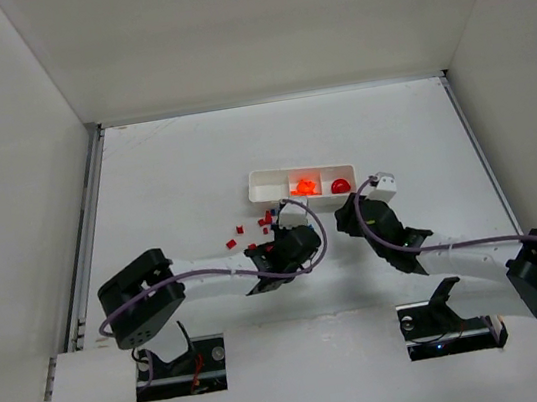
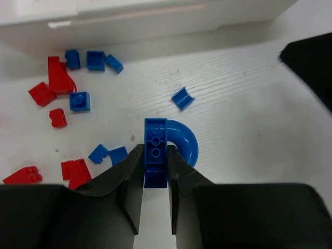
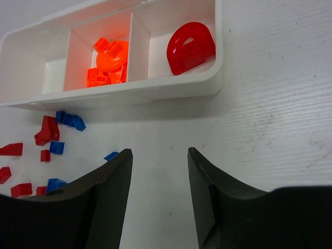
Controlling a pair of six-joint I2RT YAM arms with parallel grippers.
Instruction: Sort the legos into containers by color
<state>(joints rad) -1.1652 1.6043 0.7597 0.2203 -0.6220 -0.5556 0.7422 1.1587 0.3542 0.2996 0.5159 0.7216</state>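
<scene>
Gripping a blue curved lego (image 2: 158, 150) in the left fingers (image 2: 133, 179), amid loose red and blue legos (image 2: 80, 101) on the worktop (image 2: 249, 119). Holding the right fingers (image 3: 116, 181) spread, empty, near the tray (image 3: 171, 89). Beyond: orange legos (image 3: 106, 65) in its middle compartment, red arch (image 3: 190, 47) in the right one.

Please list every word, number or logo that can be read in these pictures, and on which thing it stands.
None. The white tray, the blue curved lego in the left gripper and the loose legos show no lettering; any stud marks are too small to tell.
</scene>
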